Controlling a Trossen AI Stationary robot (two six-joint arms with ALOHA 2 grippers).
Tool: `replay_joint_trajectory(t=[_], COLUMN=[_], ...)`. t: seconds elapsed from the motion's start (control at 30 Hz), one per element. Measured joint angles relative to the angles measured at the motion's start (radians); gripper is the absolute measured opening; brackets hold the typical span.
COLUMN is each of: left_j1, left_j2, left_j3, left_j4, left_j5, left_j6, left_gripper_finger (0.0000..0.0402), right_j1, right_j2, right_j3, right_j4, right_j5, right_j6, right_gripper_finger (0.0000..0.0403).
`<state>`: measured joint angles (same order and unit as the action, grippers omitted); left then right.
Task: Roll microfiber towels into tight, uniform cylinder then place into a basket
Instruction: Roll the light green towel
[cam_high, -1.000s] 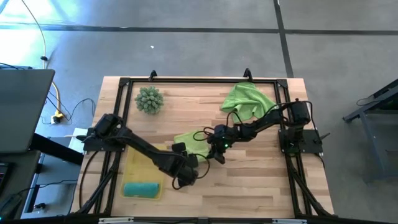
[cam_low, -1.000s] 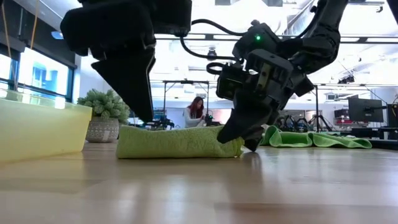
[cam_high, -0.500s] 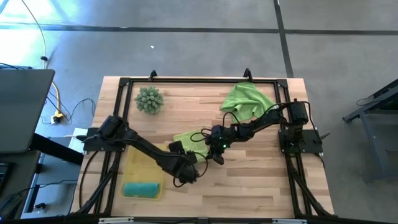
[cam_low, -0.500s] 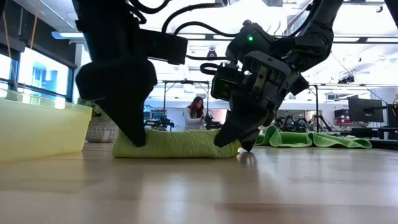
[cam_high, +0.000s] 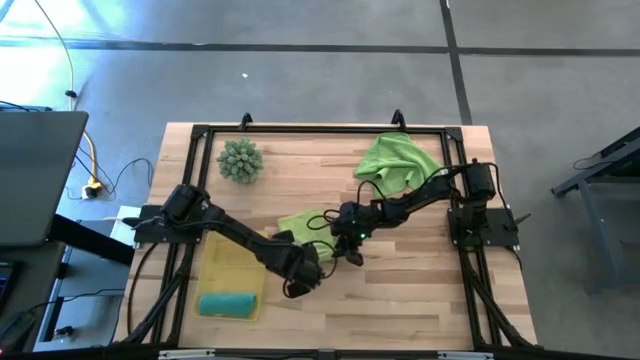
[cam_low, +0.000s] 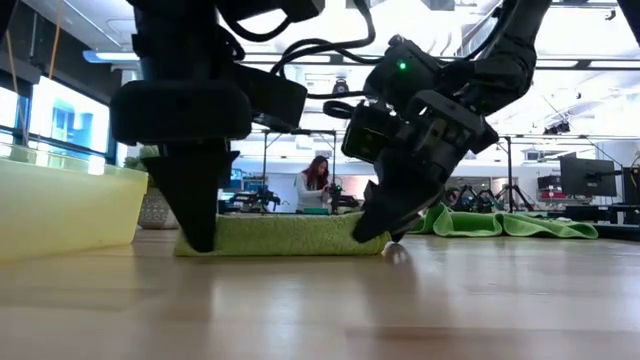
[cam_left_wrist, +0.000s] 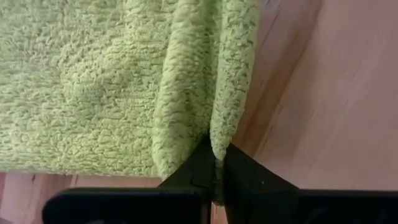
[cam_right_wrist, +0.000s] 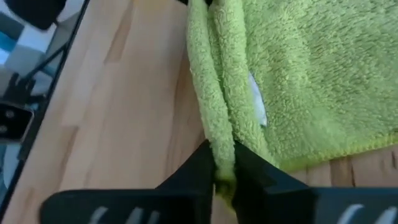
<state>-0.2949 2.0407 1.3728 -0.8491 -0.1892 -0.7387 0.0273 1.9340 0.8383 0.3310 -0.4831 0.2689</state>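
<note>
Mid-worktop: lime towel (cam_high: 305, 225) lies flat, its near edge folded into a ridge.
Left gripper (cam_left_wrist: 214, 163): open a second ago, now pinched on that ridge.
Right gripper (cam_right_wrist: 222, 167): narrow, loosening on the ridge's other end.
Basket (cam_high: 222, 262): front-left, teal roll (cam_high: 228, 303) inside.
Meaning: left keeps hold, right is letting go.

Three towels in all — two lime green, one (cam_high: 303, 224) folded mid-table and one (cam_high: 398, 160) crumpled at the far right, plus one teal roll (cam_high: 228, 303). One yellow basket (cam_high: 232, 262), one spiky green potted plant, one table (cam_high: 420, 290) — and two grippers, left (cam_high: 296, 288) and right (cam_high: 352, 257).
</note>
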Motion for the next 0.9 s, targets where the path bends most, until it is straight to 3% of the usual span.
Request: replay_joint_trajectory(t=[0.23,0.4,0.53,0.63,0.77,0.9], left_j1=[-0.001,0.009,0.041,0.069,0.105,0.138], left_j2=[-0.011,-0.083,-0.17,-0.222,-0.223,-0.202], left_j3=[-0.034,-0.166,-0.307,-0.392,-0.459,-0.462], left_j4=[0.117,0.325,0.522,0.642,0.735,0.757], left_j5=[0.012,0.083,0.179,0.228,0.345,0.465], left_j6=[0.035,0.035,0.05,0.009,-0.078,-0.14], left_gripper_finger=[0.0002,0.0001,0.0001,0.0001,0.0,0.0], right_j1=[-0.045,-0.063,-0.082,-0.088,-0.046,0.026], right_j2=[-0.124,-0.266,-0.404,-0.505,-0.556,-0.525], right_j3=[-0.002,-0.024,-0.089,-0.182,-0.363,-0.496], right_j4=[-0.249,-0.487,-0.559,-0.447,-0.003,0.367], right_j5=[0.003,0.014,0.014,0.015,0.034,0.142], right_j6=[-0.189,-0.32,-0.366,-0.404,-0.465,-0.632], right_gripper_finger=[0.0094,0.0107,0.0108,0.0108,0.0108,0.0108])
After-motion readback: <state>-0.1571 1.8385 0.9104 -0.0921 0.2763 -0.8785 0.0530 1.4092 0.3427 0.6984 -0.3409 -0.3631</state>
